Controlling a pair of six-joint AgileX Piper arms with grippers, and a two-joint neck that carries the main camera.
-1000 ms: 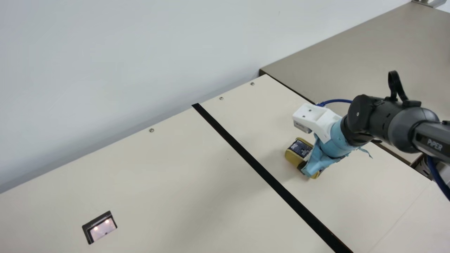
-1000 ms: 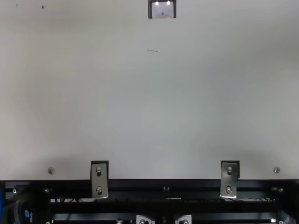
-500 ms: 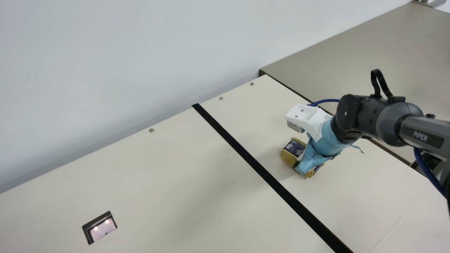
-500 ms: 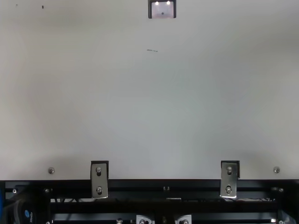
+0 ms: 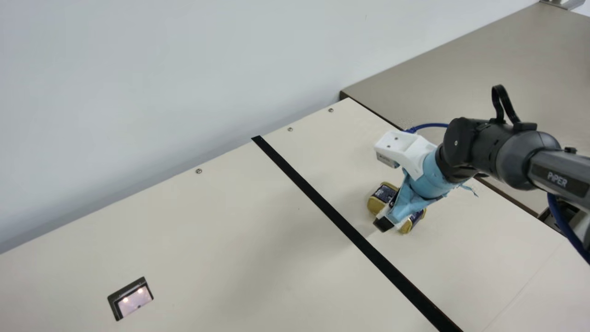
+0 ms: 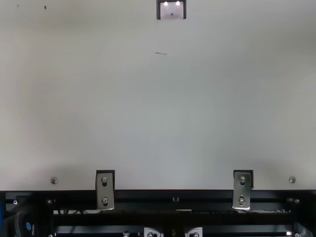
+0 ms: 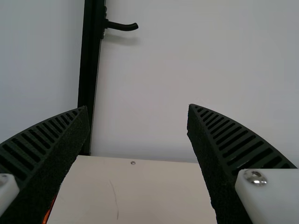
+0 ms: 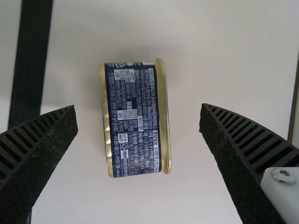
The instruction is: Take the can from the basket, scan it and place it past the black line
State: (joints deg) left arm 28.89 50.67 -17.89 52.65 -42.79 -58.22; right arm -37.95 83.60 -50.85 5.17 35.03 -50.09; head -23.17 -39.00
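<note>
Okay, the black ribbed right gripper point(image 8: 138, 106) is letting go, jaws spreading wide, and the navy-and-gold metal can point(image 8: 135, 126) is sitting loose between them, right of the long black line point(image 5: 332, 212). Placing's looking basically done, pending retreat. Black ribbed left gripper point(image 7: 138, 107) is hanging open.

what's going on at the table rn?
The right claw is at the can, which lies on its side on the table, across the black line from the scanner. That claw is open, one finger on either side of the can, neither touching it. The left claw is open with nothing in it. The can looks placed; these pictures can't show if it was scanned.
</note>
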